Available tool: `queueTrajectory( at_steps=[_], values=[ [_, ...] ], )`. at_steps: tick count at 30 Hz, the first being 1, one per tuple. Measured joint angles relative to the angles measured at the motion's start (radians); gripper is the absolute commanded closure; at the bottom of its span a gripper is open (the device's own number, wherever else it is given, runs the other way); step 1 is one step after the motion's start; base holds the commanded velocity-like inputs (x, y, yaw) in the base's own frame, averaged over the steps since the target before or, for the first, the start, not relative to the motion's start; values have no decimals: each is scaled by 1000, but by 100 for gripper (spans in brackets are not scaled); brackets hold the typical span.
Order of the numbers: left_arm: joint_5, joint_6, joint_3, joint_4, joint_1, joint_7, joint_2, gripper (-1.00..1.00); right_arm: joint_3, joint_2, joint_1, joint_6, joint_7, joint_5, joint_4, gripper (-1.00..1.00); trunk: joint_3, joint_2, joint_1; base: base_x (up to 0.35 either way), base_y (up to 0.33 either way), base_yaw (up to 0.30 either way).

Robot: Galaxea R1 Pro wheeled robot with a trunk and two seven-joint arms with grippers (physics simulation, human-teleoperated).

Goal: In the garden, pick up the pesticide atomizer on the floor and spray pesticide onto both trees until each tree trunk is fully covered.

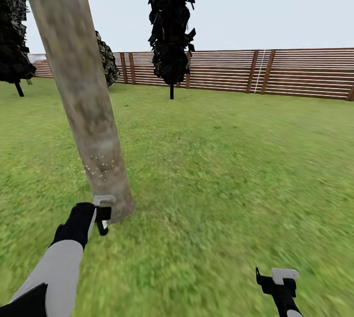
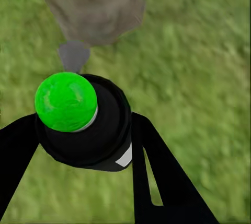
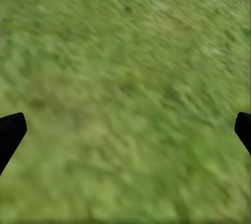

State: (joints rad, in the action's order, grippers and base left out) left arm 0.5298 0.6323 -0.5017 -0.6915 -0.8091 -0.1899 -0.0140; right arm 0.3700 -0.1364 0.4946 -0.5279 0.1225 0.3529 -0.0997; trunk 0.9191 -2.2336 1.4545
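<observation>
Green grass [image 1: 221,169] is stretching out to a brown wooden fence [image 1: 295,73] under a pale sky. Close to the foot of the thick tree trunk [image 1: 83,90], the left gripper [image 1: 101,213] is squeezing the pesticide atomizer [image 2: 86,119], and tiny white specks [image 1: 101,167] are sitting on the bark. Low over the grass, the right gripper [image 1: 278,282] is hanging with its fingers spread wide, holding nothing.

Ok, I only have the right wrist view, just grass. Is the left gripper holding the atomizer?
Observer: Yes, the left gripper is shut on the pesticide atomizer, its grey nozzle facing the base of the tree trunk.
Operator: Any spray on it?
Observer: Whitish pesticide specks dot the tree trunk low down, just above the left gripper in the head view.
Operator: Higher up?
Observer: No specks visible on the tree trunk above that patch.
</observation>
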Motion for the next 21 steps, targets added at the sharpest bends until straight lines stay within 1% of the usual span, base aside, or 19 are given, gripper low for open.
queueTrajectory(
  at_steps=[2, 3, 4, 5, 7, 9, 11, 12, 13, 16, 17, 18, 19, 20, 21],
  values=[
    [3, 0, -8, -2, 0, 0, 5, 100, 0, 0, 0, 0, -1, 0, 0, -100, 0, 0, 0, 0, 0, 0],
    [3, 0, -12, -6, 1, 1, 42, 100, 0, 0, 0, 0, 0, 0, 0, -100, 0, 0, 0, 0, 0, 0],
    [16, -2, -13, -4, 1, 0, 82, 100, 0, 0, 0, 0, -1, 0, 0, -100, 0, 0, 0, 0, 0, 0],
    [6, 0, -13, -2, 1, 0, 97, 100, 0, 0, 0, 0, -1, 0, 0, -100, 0, 0, 0, 0, 0, 0],
    [4, 0, -12, -1, 2, 0, 116, 100, 0, 0, 0, 0, 0, 0, 0, -100, 0, 0, 0, 98, 8, 0],
    [-3, 0, -9, 1, 11, 0, 113, 100, 0, 1, 0, 0, -1, 0, 0, -100, 0, 0, 0, 267, 62, 0],
    [-6, 0, -8, 1, 15, 0, 99, 100, 0, 0, 0, 0, -1, 0, 0, -100, 0, 0, -1, 307, 84, 0],
    [-7, 0, -8, 1, 16, 0, 89, 100, 0, 0, 0, 0, -1, 0, 0, -100, 0, 0, -1, 327, 95, 0],
    [-11, 0, -7, 1, 18, -1, 64, 100, 0, 0, 0, 0, -1, 0, 0, -100, 0, 0, -1, 330, 97, 0],
    [-3, -1, -6, 1, 18, 0, 36, 100, 0, 0, 0, 0, -1, 0, 0, -100, 0, 0, 0, 190, 51, 0],
    [3, -2, -9, 1, 19, -1, 37, 100, 0, 0, 0, 0, -1, 0, 0, -100, 0, 0, 0, 4, 1, 0],
    [-8, -6, -18, -4, 51, -1, 82, 100, 0, 0, 0, 0, -1, 0, 0, -100, 0, 0, 0, 3, 1, 0],
    [16, -11, -19, -10, 56, -1, 114, 100, 0, 0, 0, 0, -1, 0, 0, -100, 0, 0, 0, 2, 0, 0],
    [1, -9, -19, -10, 58, -2, 115, 100, 0, 1, 0, 0, -1, 0, 0, -100, 0, 0, 0, 0, 0, 0],
    [4, -10, -19, -7, 60, -1, 120, 100, 0, 1, 0, 0, -1, 0, 0, -100, 0, 0, 0, 0, 0, 0]
  ],
)
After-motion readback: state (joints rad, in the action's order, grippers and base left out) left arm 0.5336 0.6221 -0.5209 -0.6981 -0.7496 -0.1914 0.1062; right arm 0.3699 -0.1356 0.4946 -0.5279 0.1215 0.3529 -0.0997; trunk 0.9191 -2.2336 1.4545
